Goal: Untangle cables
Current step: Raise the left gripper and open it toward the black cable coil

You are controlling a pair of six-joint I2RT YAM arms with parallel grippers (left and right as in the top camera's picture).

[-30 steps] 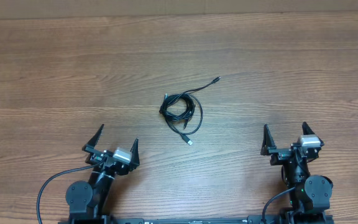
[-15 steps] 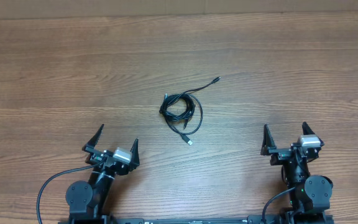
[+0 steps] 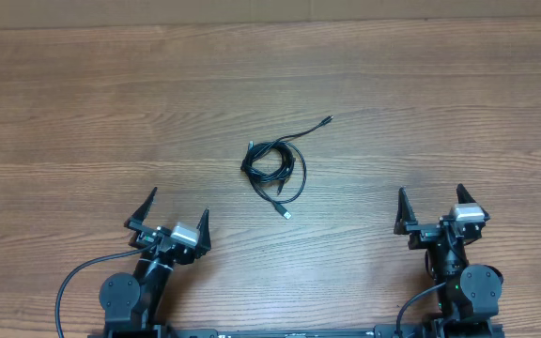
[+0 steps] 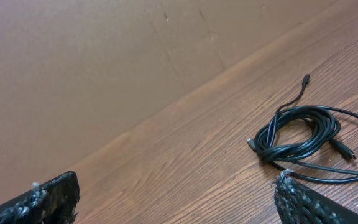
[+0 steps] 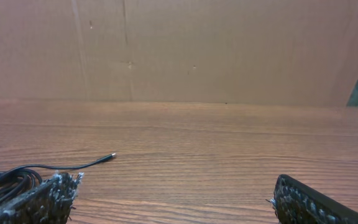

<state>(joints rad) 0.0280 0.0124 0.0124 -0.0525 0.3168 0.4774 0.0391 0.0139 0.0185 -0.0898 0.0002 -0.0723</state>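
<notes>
Claws sat at the near edge of the desk (image 3: 83, 103), the left claw (image 3: 178, 204) and right claw (image 3: 430, 191) both spread wide, gripping nothing. Farther out, between them and well apart from both, the cables (image 3: 275, 169) lay coiled mid-desk, one plug end trailing far-right. Beyond stood a cardboard wall (image 5: 229, 50).

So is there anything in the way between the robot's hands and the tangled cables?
Nothing visible is. The cables lie in a bundle on the wooden table, with only tabletop between them and the left gripper or the right gripper. Both grippers are open and touch nothing.
</notes>
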